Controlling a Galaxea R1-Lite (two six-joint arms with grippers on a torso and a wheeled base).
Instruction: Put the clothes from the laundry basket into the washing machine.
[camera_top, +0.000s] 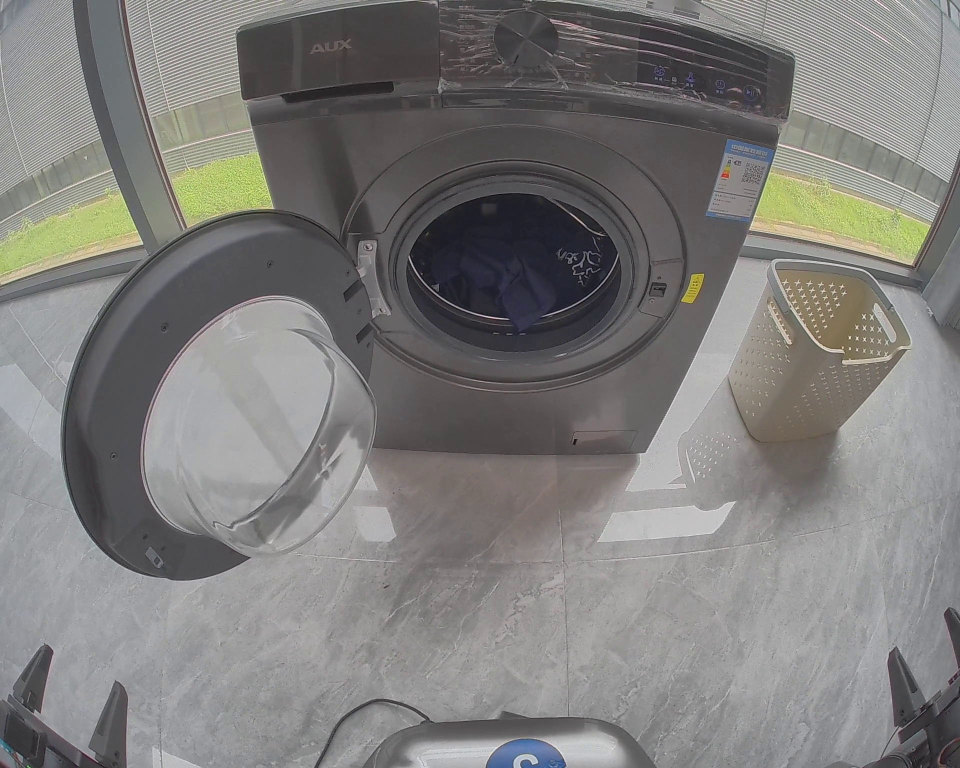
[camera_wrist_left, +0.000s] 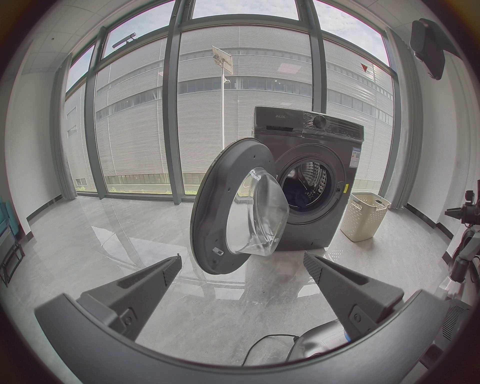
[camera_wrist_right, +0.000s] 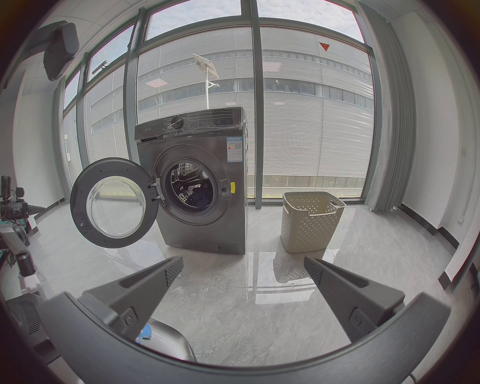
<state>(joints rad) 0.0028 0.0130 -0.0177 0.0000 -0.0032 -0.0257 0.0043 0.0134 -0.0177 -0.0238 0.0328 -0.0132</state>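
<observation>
We begin at our left gripper (camera_top: 78, 690), whose fingers stand wide apart with nothing between them, low and well short of the washing machine (camera_top: 520, 400). Ahead of it, the machine's round door (camera_top: 120, 400) is swung fully open toward the left arm's side, its clear bowl-shaped window facing us. The drum mouth lies further ahead and slightly inward, roughly between our two grippers. Inside it is a crumpled heap of dark blue clothes (camera_top: 510, 270), with one piece showing a white pattern; they lie low in the drum, none hanging over the door seal. Moving right, the cream perforated laundry basket (camera_top: 790, 390) stands upright on the floor just beside the machine's right flank. It is ahead of our right gripper (camera_top: 925, 650) and well apart from it, and much farther from the left one. Its mouth opens upward, so we judge that any reach must come down from above, and the right arm is the nearer one for that. The interior walls we can see are bare, though the very bottom is hidden from us, so the basket looks empty and the loading seems finished or nearly so. The right gripper's fingers are likewise spread and hold nothing.
</observation>
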